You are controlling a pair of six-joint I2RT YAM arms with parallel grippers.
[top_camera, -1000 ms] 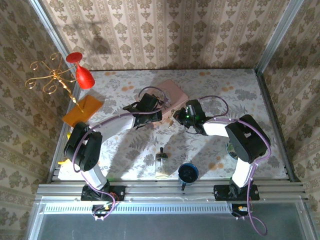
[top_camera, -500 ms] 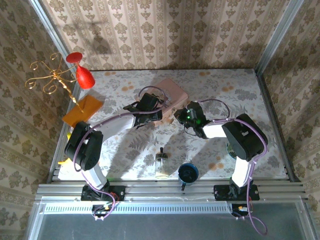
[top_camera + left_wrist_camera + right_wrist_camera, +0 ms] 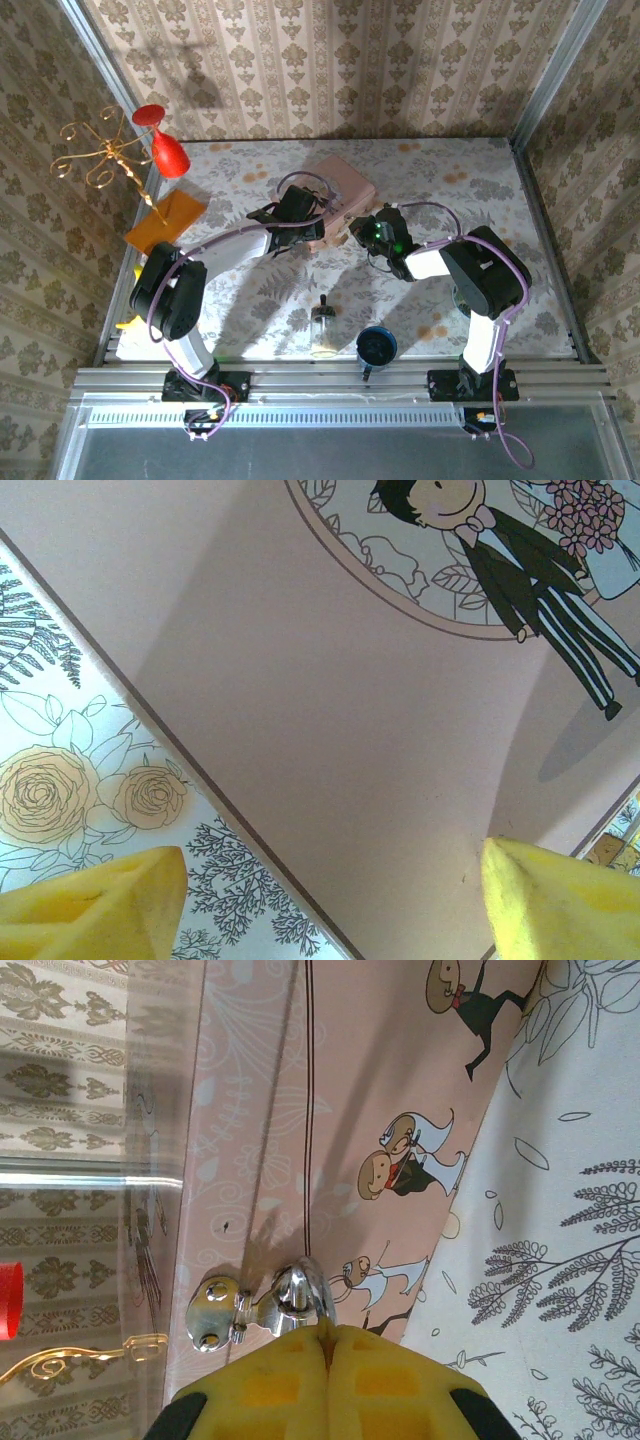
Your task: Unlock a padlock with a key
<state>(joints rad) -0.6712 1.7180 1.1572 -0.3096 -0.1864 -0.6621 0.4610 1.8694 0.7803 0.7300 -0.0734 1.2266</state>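
Your right jaws together, pinching silvery key (image 3: pixel 285 1300), which juts just past tips. Left jaws apart, box (image 3: pixel 330 730) beneath. Padlock too small to place. Keep key level, creep forward.

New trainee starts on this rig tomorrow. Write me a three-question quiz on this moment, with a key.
1. True or false: the left jaws stand shut.
2. The right jaws are shut on: A) the red glass, B) a small silvery metal piece, C) the blue cup.
3. Fill in: the picture box beneath the left jaws is ___ in colour.
Key: 1 false, they stand apart. 2 B. 3 pink.
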